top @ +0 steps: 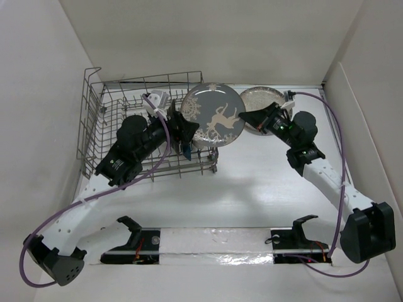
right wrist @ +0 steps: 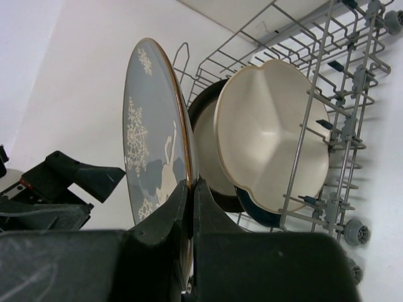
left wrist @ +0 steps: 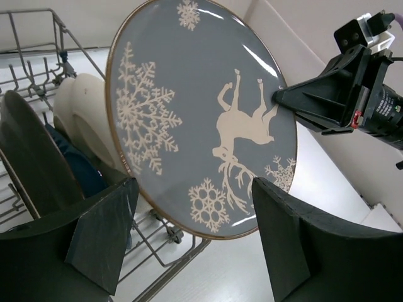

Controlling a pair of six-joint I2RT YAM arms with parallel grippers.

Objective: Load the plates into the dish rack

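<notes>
Grey deer plate (top: pixel 214 116), gold-rimmed with white snowflakes, stood tilted on edge, its rim pinched in the right claw (top: pixel 247 118). The left claw (left wrist: pixel 192 189) gaped wide just before its face. Right wrist view: lower rim hidden.

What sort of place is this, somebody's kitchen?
Probably a robot test cell, not a kitchen: white walls box in a white table, a left arm and right arm are bolted at its edge, and the dish rack has no sink nearby.
</notes>
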